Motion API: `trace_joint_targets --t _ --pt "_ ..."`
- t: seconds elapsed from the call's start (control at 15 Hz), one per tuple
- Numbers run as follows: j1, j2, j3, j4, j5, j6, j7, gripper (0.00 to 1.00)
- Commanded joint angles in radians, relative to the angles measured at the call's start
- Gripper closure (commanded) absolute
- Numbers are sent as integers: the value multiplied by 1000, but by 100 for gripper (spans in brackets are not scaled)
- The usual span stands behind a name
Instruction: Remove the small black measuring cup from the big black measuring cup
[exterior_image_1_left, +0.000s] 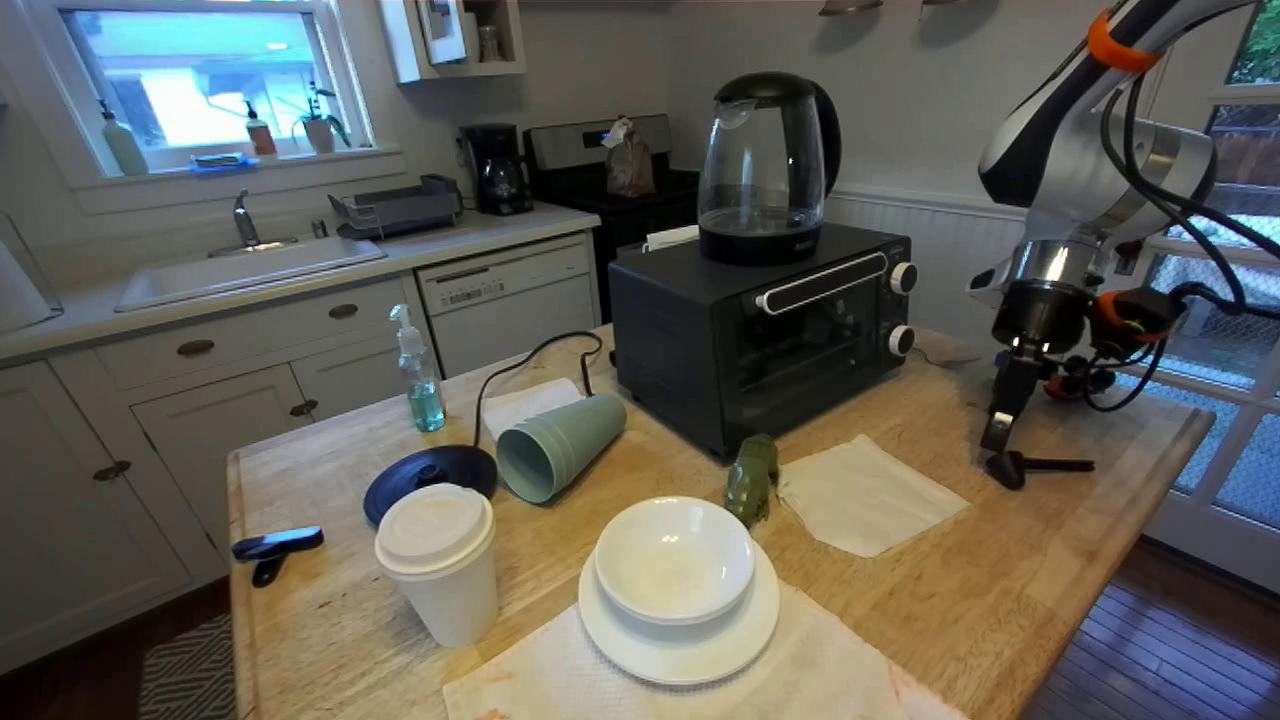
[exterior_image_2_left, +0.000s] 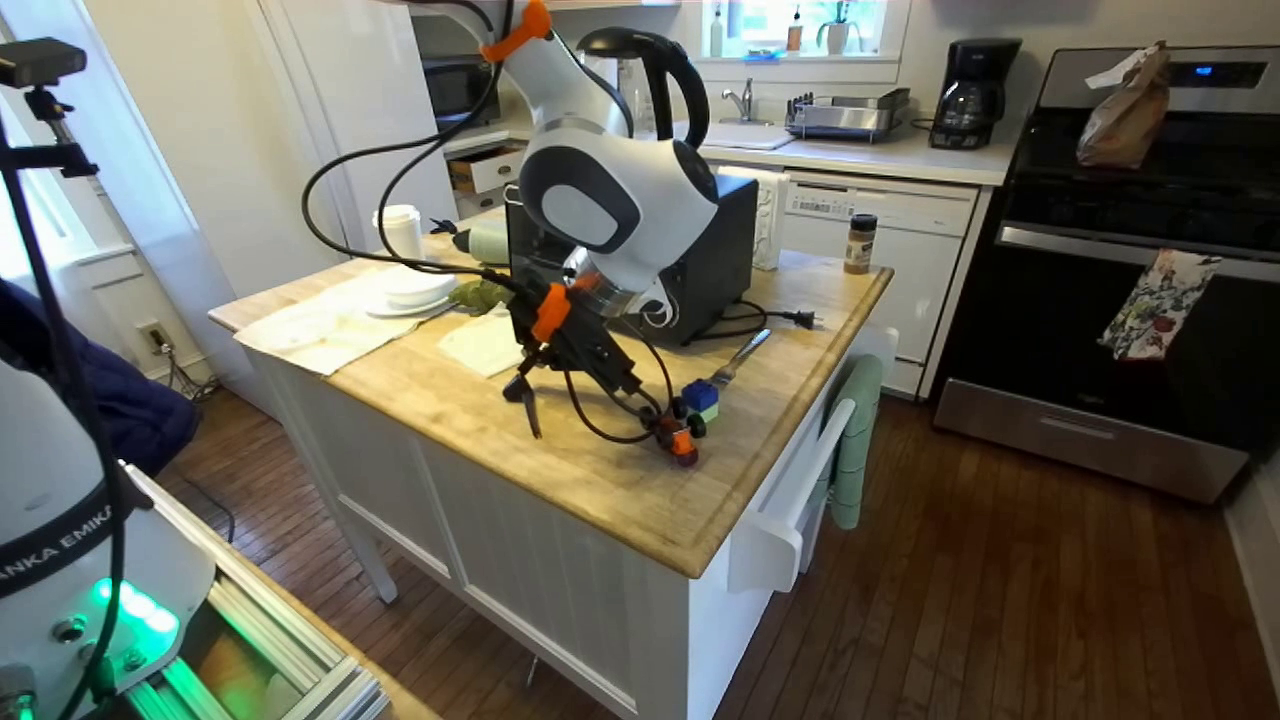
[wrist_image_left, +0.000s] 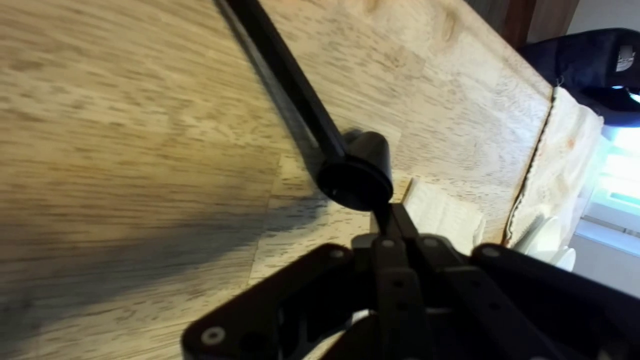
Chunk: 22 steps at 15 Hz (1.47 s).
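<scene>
The big black measuring cup is at the fingertips in the wrist view, its mouth tilted toward me. Its long handle runs to the upper left, close over the wooden table. In both exterior views the cup sits right below my fingertips, at or just above the tabletop. My gripper is shut at the rim on a thin dark strip, which looks like the handle of the small black measuring cup. The small cup's bowl appears nested inside the dark big bowl; the two are hard to tell apart.
A white napkin and a green toy lie beside the black toaster oven, which bears a glass kettle. A white bowl stands on a plate. A fork and blue block lie near the table's edge.
</scene>
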<state>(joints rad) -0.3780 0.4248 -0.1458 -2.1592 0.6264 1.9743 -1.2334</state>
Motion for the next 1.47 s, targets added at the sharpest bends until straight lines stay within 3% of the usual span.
trace_joint_targets --t 0.0,0.8,0.87,0.93,1.4 --pt "-14 27 7 32 21 -6 -15 100" --pt "-41 28 3 53 32 -14 -20 100" --pt "-42 28 4 50 33 -13 -18 74" --pt "-39 26 5 47 30 -11 -18 73" --pt "-35 20 15 40 26 -25 -28 26"
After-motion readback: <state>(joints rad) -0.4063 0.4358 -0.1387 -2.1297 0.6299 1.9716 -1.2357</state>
